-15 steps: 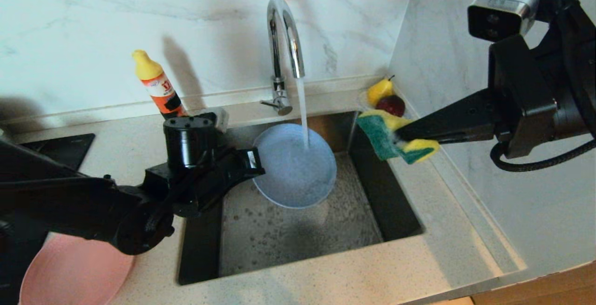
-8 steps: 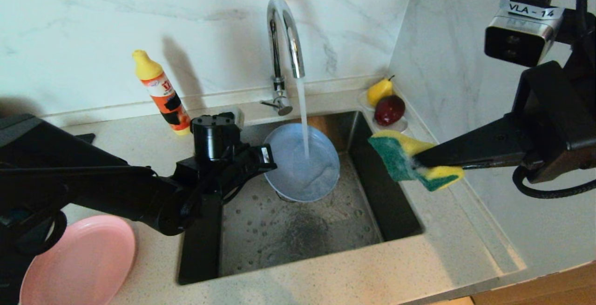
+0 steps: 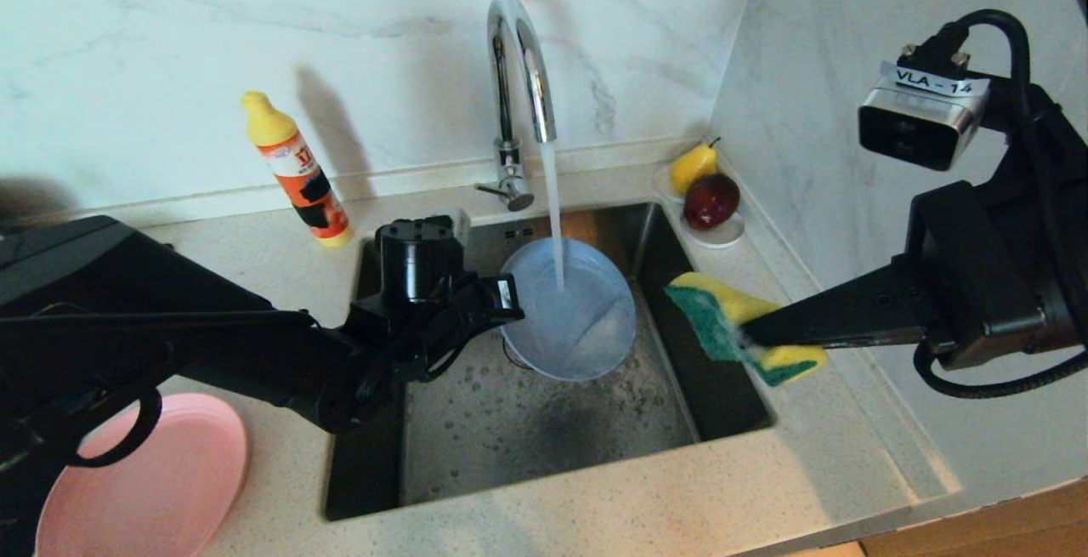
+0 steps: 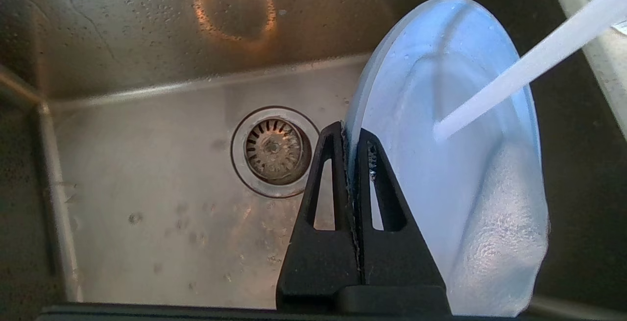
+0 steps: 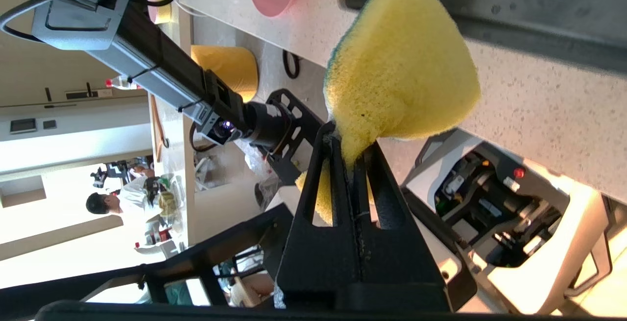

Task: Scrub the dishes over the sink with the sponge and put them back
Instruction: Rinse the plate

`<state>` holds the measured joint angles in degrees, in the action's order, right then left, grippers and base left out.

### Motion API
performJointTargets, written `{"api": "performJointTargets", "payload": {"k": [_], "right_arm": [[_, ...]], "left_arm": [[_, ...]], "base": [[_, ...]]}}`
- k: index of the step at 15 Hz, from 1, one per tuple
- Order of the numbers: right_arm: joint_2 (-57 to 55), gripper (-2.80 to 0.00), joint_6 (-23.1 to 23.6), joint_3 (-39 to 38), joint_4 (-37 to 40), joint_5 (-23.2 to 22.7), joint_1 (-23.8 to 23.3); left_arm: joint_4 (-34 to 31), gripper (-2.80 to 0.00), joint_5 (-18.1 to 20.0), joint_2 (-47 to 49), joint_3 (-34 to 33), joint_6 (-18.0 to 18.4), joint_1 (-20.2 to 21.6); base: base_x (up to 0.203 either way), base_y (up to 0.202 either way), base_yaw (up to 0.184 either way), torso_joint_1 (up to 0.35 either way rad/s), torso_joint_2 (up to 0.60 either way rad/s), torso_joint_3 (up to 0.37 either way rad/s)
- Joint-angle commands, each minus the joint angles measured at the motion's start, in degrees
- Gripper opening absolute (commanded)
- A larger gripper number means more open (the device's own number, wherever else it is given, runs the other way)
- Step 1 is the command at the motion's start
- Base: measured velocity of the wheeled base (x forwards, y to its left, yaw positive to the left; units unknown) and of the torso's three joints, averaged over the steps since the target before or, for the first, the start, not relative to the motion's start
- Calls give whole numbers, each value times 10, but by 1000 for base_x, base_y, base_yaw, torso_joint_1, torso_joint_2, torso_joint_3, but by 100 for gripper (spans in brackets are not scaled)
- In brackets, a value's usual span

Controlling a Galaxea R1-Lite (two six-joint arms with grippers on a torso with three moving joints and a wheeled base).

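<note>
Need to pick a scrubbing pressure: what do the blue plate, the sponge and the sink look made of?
Blue plate: probably plastic, matte and slightly translucent at the rim.
Sponge: soft yellow foam, porous, squashed where gripped, with a green scouring layer.
Sink: brushed steel, dull grey sheen with reflections.

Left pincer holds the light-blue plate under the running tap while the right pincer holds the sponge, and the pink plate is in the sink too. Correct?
Not quite. The pink plate lies on the counter left of the sink, as the head view shows. Left pincer, light-blue plate, tap, right pincer and sponge are as stated.
</note>
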<state>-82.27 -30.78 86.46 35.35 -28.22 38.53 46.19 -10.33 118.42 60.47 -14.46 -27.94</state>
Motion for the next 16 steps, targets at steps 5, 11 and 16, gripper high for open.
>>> {"api": "performJointTargets", "payload": {"k": [5,11,16], "right_arm": [[-3,-280,-2,-5,-3,-2,-1],[-16,-280,-5,-19,-2,-1,-4],[-19,-280,-7,-20,0,2,-4]], "left_arm": [[6,-280,-5,-57,-50,14,18],[43,-280,-6,-200,-149,145,85],[198,-280,-5,-244,-221,252,149]], "base": [[0,0,0,0,0,0],[0,0,0,0,0,0],[0,0,0,0,0,0]]}}
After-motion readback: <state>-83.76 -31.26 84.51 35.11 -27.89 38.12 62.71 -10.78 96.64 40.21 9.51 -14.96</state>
